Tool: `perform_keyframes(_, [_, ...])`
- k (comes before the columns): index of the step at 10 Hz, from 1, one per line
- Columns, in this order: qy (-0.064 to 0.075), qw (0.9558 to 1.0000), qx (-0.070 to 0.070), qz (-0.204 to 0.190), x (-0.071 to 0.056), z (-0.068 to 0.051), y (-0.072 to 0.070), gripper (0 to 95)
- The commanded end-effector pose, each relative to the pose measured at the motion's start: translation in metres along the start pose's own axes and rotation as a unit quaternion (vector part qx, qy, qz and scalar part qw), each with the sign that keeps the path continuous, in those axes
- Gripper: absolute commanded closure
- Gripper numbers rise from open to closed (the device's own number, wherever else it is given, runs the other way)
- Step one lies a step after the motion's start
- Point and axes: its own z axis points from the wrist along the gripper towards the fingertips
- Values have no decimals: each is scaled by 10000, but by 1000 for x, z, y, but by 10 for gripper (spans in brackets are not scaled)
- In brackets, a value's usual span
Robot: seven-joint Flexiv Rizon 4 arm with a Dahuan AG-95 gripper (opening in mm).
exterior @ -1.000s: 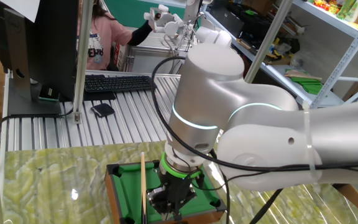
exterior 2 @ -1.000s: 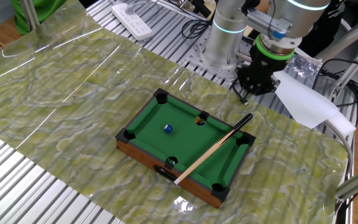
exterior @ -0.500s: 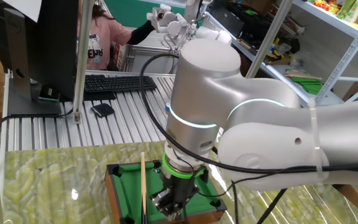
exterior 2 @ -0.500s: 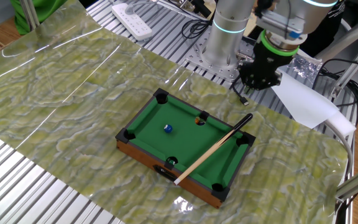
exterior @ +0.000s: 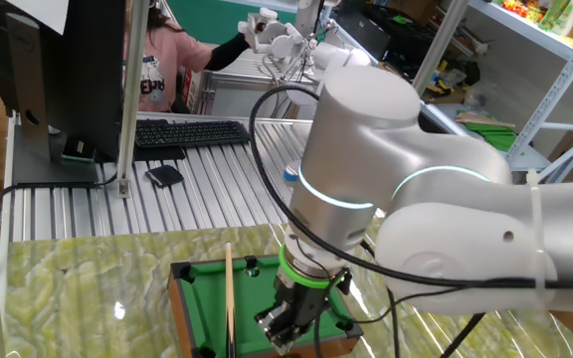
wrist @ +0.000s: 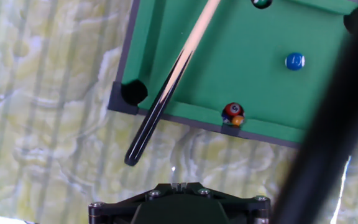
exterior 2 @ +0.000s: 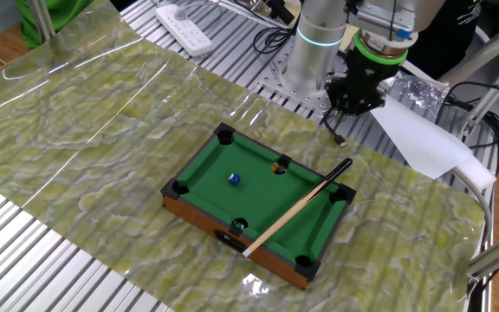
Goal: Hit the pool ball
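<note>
The pool ball (exterior 2: 233, 179) (wrist: 295, 61) is small and blue with a pale spot, and it rests on the green felt of the miniature pool table (exterior 2: 196, 211) (exterior: 180, 274). A wooden cue stick (exterior 2: 297, 206) (wrist: 178, 68) (exterior: 229, 298) lies slantwise across the table, its dark butt over the far rim. My gripper (exterior 2: 346, 104) (exterior: 285, 328) (wrist: 176, 185) hangs above the marble-patterned surface just beyond that far rim, near the cue's butt. It is shut and holds nothing. The ball lies well apart from it.
A red and orange ball (wrist: 233, 114) (exterior 2: 279, 166) sits at a side pocket, and another ball (exterior 2: 238, 224) in a pocket on the near rail. A white sheet (exterior 2: 423, 139) lies behind the table. A black cable (wrist: 328, 124) crosses the hand view. A keyboard (exterior: 187, 132) is further back.
The arm has swung and the gripper has risen a little and shifted along the table's far end. The ball and cue have not moved.
</note>
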Motion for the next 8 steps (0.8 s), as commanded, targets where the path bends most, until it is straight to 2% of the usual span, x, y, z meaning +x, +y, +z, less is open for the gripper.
perform_keyframes(1, [-104, 9999, 52, 114, -1, 2, 1, 950])
perform_keyframes(2, [-142, 9997, 70, 180, -1, 2, 1, 950])
perform_keyframes(5, [-114, 9995, 58, 293, -1, 5, 2, 950])
perform_keyframes(8, [-82, 9985, 96, 535, -12, -3, 16, 950])
